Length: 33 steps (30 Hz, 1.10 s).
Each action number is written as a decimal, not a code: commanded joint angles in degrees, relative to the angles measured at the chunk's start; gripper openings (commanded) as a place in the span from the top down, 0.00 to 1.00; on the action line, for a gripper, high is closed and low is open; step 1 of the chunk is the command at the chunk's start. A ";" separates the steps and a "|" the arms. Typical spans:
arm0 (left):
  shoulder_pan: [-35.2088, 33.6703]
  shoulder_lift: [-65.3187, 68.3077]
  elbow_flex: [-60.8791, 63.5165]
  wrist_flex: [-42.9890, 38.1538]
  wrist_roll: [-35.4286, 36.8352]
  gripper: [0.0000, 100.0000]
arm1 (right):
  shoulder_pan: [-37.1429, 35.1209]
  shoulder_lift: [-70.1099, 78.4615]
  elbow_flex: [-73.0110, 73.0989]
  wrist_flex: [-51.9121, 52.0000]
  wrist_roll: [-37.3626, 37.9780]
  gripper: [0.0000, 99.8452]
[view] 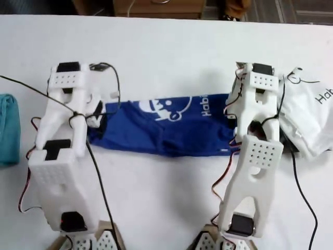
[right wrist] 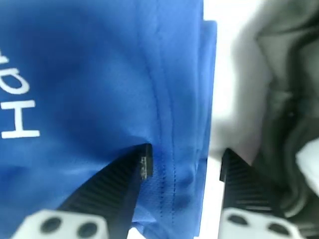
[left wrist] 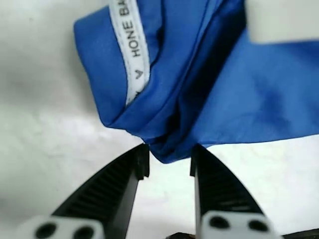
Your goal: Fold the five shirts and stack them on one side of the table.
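Observation:
A blue shirt (view: 171,125) with white print lies as a long strip across the middle of the white table (view: 166,52), stretched between the two arms. My left gripper (view: 94,119) is at its left end. In the left wrist view that gripper (left wrist: 169,160) is open, and a bunched corner of the blue shirt (left wrist: 199,89) reaches just between its black fingertips. My right gripper (view: 237,127) is at the strip's right end. It too stands open (right wrist: 185,162), straddling the hemmed edge of the blue shirt (right wrist: 99,74), with one finger (right wrist: 142,162) resting on the cloth.
A crumpled white shirt (view: 312,120) lies just right of the right arm, and a dark grey one shows close beside that gripper (right wrist: 284,99). A folded teal shirt (view: 8,130) sits at the table's left edge. Wooden furniture stands beyond the far edge.

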 commanded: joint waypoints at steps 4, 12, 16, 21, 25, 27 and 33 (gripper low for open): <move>-0.18 -2.81 -0.22 -0.26 -0.09 0.85 | 0.66 4.44 -2.46 -0.31 -0.70 0.93; -0.26 -3.08 -0.22 0.09 0.00 0.85 | 0.57 4.18 -2.55 -0.31 -2.73 0.98; -2.37 -3.60 -1.54 0.26 0.09 0.85 | -1.54 4.18 -5.63 2.07 -2.73 0.98; -7.65 -5.01 -7.52 3.96 -0.26 0.85 | -5.23 -0.75 -9.41 2.51 -2.64 0.98; -11.08 -5.10 -11.21 5.54 -0.44 0.85 | -9.27 -8.57 -9.41 2.51 -2.64 0.98; -12.57 -5.10 -11.91 5.54 -0.44 0.85 | -11.74 -12.97 -9.41 2.51 -2.64 0.98; -14.95 -4.92 -11.65 5.45 -0.44 0.85 | -20.88 -24.31 -9.41 2.51 1.67 0.98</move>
